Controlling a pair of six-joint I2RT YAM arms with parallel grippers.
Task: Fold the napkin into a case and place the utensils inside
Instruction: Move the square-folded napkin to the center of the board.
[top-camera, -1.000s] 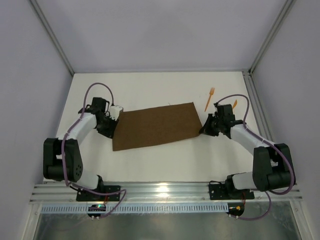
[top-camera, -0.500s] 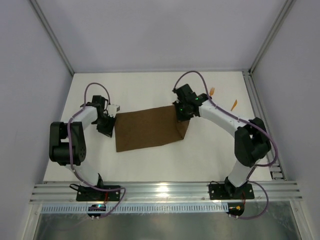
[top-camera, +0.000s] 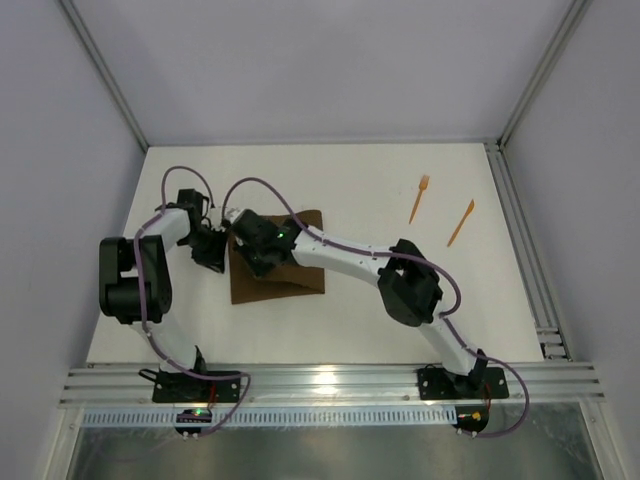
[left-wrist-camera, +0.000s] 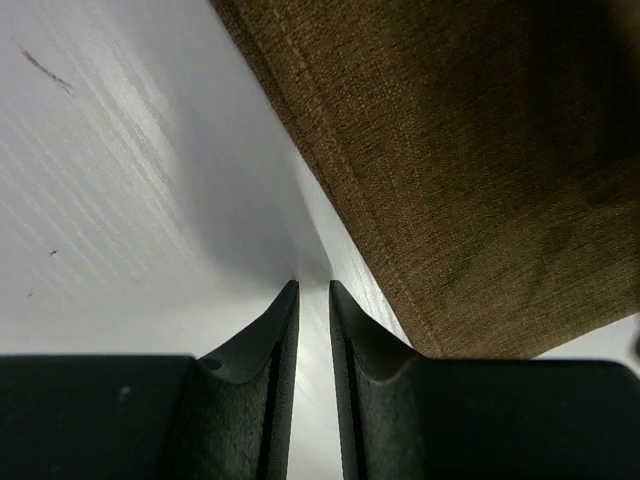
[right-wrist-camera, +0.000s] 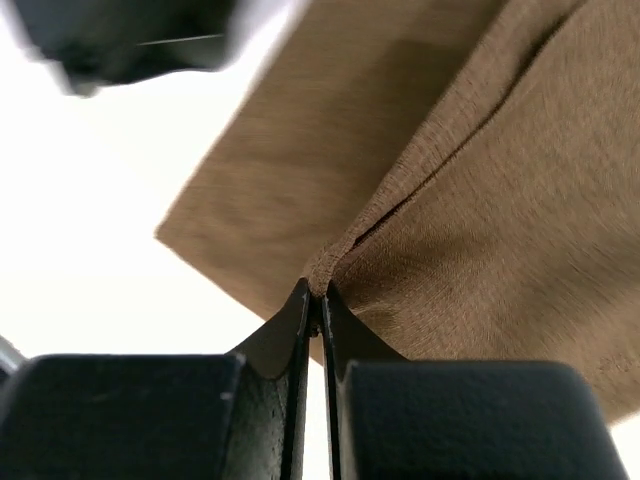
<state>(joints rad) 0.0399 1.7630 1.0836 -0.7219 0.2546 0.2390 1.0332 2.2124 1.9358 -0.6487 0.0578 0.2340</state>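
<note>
Two brown layers, woven napkin (top-camera: 290, 282) doubled over, hemmed edge showing, my right gripper (right-wrist-camera: 317, 300) pinching its raised corner, my left gripper (left-wrist-camera: 313, 300) barely parted, empty, beside its edge.

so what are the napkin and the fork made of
The napkin looks like woven cloth, matte dark brown: the wrist views show a fine weave, a hemmed edge and soft folds. The fork is probably plastic, judging by its thin shape and even orange colour; it is too small here to judge its finish.

Napkin (left-wrist-camera: 480, 180) — coarse woven matt cloth; table (left-wrist-camera: 120, 200) — smooth, faintly scuffed; utensils (top-camera: 418, 200) plastic.
</note>
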